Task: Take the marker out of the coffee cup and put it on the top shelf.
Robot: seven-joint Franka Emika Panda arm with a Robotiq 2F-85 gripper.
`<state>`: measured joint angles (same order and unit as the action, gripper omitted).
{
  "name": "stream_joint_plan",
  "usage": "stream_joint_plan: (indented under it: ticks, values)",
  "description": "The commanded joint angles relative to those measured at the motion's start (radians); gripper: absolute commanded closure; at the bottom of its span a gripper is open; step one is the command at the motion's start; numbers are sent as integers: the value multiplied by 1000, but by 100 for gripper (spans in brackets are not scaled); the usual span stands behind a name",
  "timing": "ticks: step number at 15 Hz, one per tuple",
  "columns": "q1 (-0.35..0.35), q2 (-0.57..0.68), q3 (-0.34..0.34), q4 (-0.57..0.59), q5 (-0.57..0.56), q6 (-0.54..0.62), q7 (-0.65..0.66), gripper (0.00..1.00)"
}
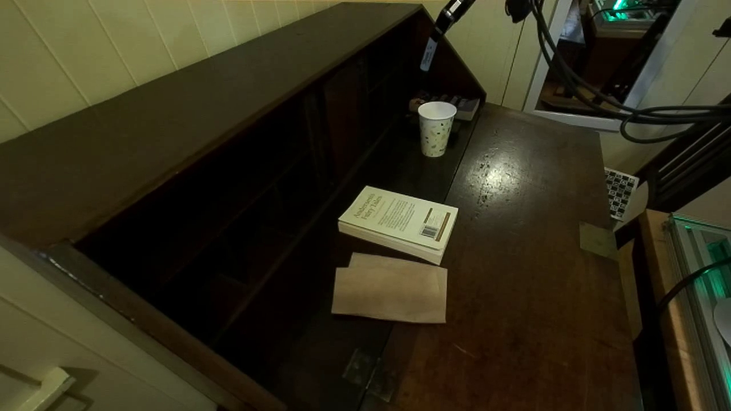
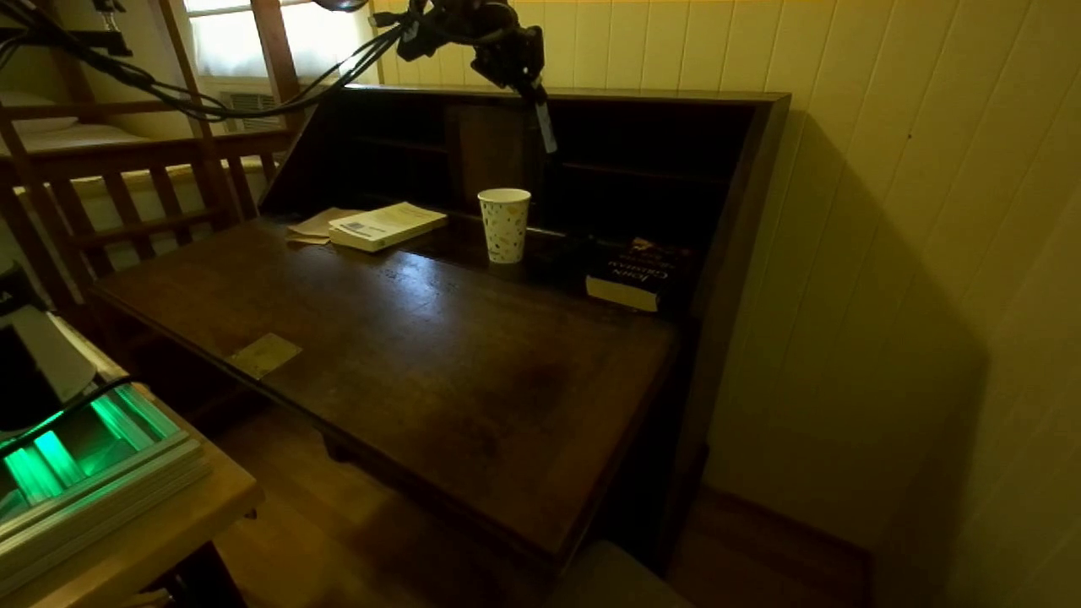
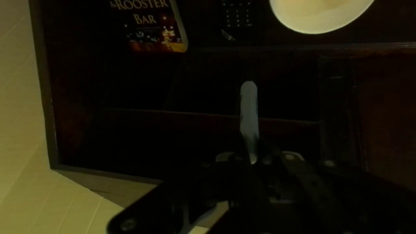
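Cream-coloured, panelled wooden walls (image 2: pixel 887 211) surround a dark brown wooden desk unit (image 2: pixel 743 211) with shadowed compartments (image 2: pixel 642 139), and its glossy brown wooden bench (image 1: pixel 514 274) catches a patch of glare.

In the wrist view, the black fingers (image 3: pixel 271 152) show at the bottom of the frame, clamped on the near end of a slim, stick-shaped marker (image 3: pixel 249 107) with a pale grey barrel. In both exterior views the marker hangs tilted in mid-air, clear of the small white speckled paper cup (image 2: pixel 505 225). Holding one end leaves most of the barrel bare, which suits drawing it from a cup, though I judge it could swivel if bumped.

The cup stands upright, apart from the white paperback book (image 1: pixel 394 220) and the thick dark paperback (image 2: pixel 633 274), presumably so the arm can reach it from above. Folded brown paper (image 1: pixel 391 291) lies just beside the white book.

Taking out looks done; placing is not. The long, flat, dark brown wooden top shelf (image 1: pixel 228 91) crosses the upper left of an exterior view. The next move likely calls for lifting the marker past its front edge and laying it flat, gently, since a round barrel might roll.
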<state>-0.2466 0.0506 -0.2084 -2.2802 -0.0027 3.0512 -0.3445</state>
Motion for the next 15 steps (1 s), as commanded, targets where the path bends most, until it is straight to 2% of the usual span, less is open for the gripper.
stream_joint_plan:
  ticks: [1,3,5,10,12,15]
  values:
    - [-2,34,-30,-30,-142,161,8,96]
    - [-6,59,-44,-36,-183,234,-6,96]
    - [36,88,-104,-33,-204,294,-29,96]
    - [125,153,-199,-37,-147,443,-135,96]
    - [152,175,-215,-44,-133,513,-160,96]
    - [159,205,-201,-51,-147,596,-143,96]
